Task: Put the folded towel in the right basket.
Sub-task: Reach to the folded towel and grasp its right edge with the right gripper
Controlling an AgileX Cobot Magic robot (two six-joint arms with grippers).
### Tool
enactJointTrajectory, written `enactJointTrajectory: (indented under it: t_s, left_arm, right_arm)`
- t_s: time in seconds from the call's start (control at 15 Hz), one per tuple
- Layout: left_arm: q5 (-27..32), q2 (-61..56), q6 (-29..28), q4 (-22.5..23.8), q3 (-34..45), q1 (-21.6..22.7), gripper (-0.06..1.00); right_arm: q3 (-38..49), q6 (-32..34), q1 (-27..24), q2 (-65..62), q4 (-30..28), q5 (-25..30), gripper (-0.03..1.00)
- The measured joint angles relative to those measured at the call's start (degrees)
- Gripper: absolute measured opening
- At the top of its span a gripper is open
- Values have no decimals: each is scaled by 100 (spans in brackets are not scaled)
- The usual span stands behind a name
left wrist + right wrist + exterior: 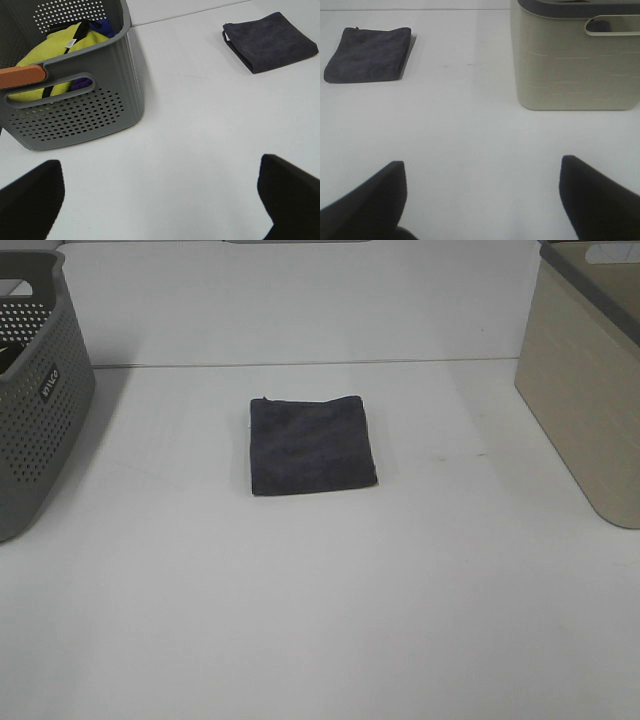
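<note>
The folded towel (312, 445) lies flat in the middle of the table (320, 630), well apart from the right basket (585, 410) and nearly square, so no long axis matters. The left gripper (160, 175) and right gripper (482, 172) are both spread wide, holding nothing. Which is nearer is hard to call, though the right has towel and basket both ahead of it.

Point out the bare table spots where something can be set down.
Bare: the wide front strip of the table before the folded towel, plus the gaps between it and the grey perforated basket and the beige basket. Crowded: inside the grey perforated basket, filled with yellow fabric.
</note>
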Motion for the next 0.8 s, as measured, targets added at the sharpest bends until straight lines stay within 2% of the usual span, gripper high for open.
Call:
enactJointTrajectory:
  t_s: [0.8]
  left_arm:
    - [0, 0, 0, 0, 0, 0, 99]
  right_arm:
    - [0, 0, 0, 0, 0, 0, 77]
